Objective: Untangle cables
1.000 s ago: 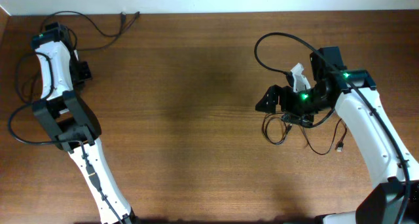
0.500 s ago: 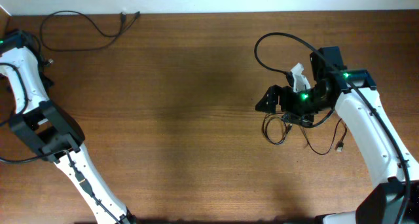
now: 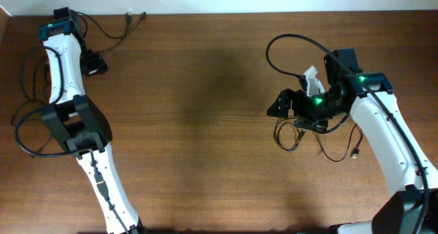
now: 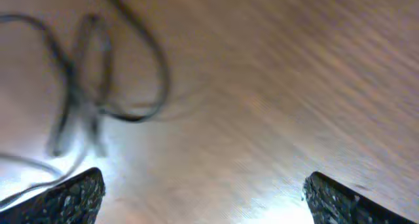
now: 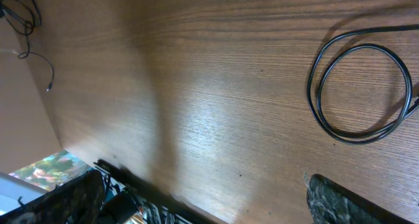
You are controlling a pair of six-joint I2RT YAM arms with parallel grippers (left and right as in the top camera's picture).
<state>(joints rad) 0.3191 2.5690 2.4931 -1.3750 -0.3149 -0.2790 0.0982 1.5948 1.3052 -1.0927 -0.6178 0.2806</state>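
Black cables [image 3: 298, 128] unmoved, left end effector [image 4: 208, 199] swung back inward, released, right end effector [image 5: 208, 199] released, unchanged.

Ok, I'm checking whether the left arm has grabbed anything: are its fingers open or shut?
Open. In the left wrist view the fingers sit far apart, bare table between them; the cable lies ahead, ungripped.

One of the cables [image 4: 134, 117] is blurred in the left wrist view
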